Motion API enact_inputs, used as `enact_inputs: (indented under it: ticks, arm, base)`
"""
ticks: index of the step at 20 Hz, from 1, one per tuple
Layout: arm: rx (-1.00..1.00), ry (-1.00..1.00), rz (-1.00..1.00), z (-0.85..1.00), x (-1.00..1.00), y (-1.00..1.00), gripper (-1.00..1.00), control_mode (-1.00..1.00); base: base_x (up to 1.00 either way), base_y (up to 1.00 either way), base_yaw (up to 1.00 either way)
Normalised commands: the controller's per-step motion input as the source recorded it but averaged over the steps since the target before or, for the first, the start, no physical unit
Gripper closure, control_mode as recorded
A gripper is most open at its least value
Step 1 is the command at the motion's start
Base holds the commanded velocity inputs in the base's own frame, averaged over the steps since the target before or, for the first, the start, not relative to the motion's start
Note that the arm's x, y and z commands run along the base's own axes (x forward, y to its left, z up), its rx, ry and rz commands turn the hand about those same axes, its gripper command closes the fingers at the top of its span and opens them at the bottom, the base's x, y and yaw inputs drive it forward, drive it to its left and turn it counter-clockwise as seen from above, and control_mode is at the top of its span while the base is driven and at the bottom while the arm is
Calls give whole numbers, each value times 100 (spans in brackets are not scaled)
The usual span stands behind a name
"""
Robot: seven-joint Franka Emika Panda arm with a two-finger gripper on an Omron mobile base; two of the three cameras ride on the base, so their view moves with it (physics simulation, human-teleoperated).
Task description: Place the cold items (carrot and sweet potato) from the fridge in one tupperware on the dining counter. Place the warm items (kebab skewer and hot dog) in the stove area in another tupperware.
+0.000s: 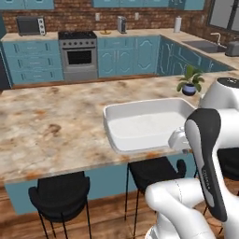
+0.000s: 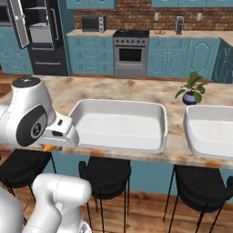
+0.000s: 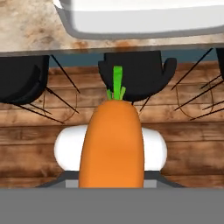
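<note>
The bright orange tapered carrot with its small green tip stands up the middle of the hand view, its thick end running down to the bottom where the finger tips would rise, so the fingers themselves are hidden behind it; the root sits between them and the two-finger gripper is closed on it, at a middling spread rather than pinched tight. The green tip points away from the hand, toward a black round stool on the brown wooden floor and, beyond that, the edge of the long beige marbled dining counter. A large white rectangular shallow tub with a thick rim lies on that counter, its near wall at the top of the hand view, just past the counter edge (so the carrot is short of the tub, out over the floor and stools, not above it). In the right base view a sliver of orange shows under the white hand at the counter's near edge, just left of the same tub, while a second tub of the same kind sits to its right, well apart from the carrot, with a small potted green plant in a dark blue pot behind the gap between them. The tall dark grey fridge stands far back on the left.
</note>
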Motion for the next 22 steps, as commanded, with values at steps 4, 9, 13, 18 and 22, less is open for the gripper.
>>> enact_inputs:
  ticks: [4, 9, 13, 18, 22]
  arm:
    - [0, 0, 0, 0, 0, 0, 100, 100]
    - [0, 0, 0, 0, 13, 1, 100, -100]
    - [-2, 4, 0, 15, 54, 0, 100, -100]
    - [0, 32, 0, 52, 100, 0, 100, -100]
    - [1, 14, 0, -33, 100, -19, 100, -100]
  base:
    - [59, 32, 0]
    - [24, 9, 0]
    - [0, 0, 0]
    - [0, 0, 0]
    - [0, 0, 0]
